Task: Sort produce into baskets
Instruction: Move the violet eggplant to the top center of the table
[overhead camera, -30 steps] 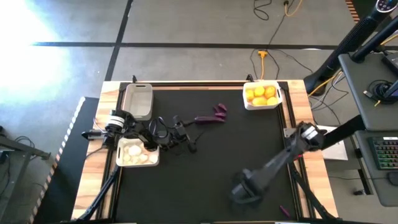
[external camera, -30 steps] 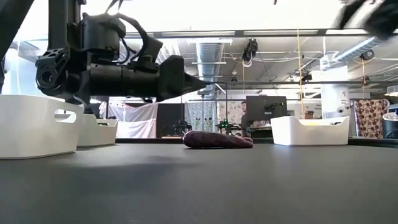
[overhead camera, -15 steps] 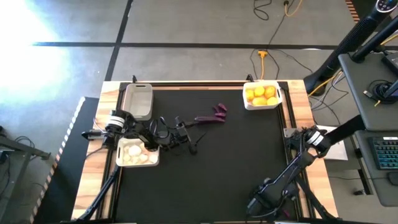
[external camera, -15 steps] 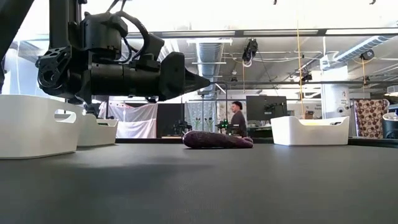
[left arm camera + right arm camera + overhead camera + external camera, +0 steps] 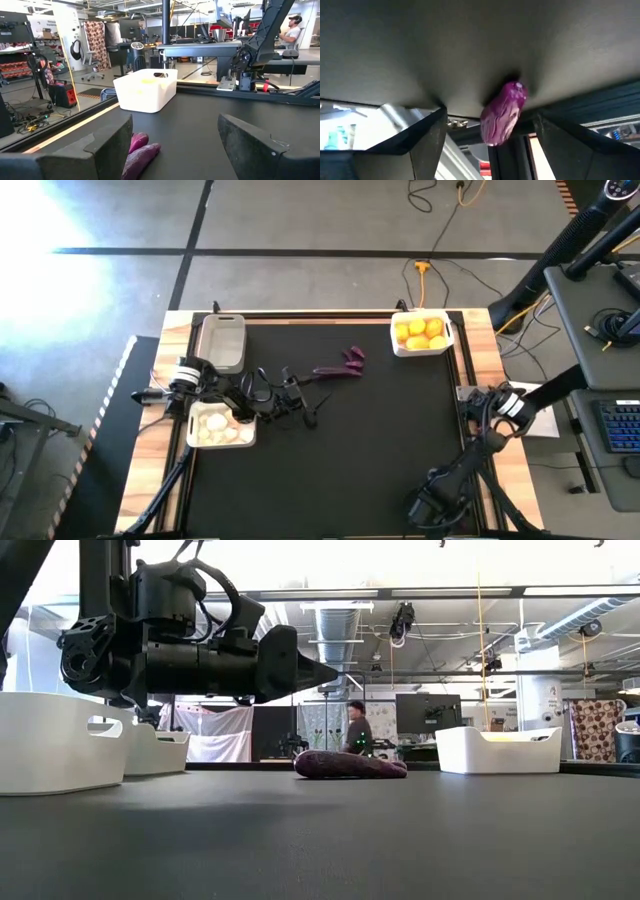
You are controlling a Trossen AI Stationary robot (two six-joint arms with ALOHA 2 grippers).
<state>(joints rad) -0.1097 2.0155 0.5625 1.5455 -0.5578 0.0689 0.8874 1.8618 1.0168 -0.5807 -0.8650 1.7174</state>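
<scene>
A: Where are we w/ the sort?

B: Mostly done, I'd judge. Citrus basket (image 5: 423,335) at the far right corner of the bench (image 5: 350,450) holds the yellow and orange fruit; the white basket (image 5: 221,424) on the left holds the pale bulbs. The grey basket (image 5: 223,341) behind it looks empty.

A: So what's left?

B: The purple pieces. A small cluster of eggplants (image 5: 345,363) lies loose mid-bench, towards the far side. One more purple piece (image 5: 504,113) sits at the near right edge — the right gripper (image 5: 487,131) is right over it, fingers spread either side, not closed on it yet.

A: Left arm?

B: Left gripper (image 5: 172,145) hovers by the bulb basket, fingers open, nothing held — pointed across at the cluster. Approx. two bins filled, the purple lot probably bound for the grey one.
</scene>
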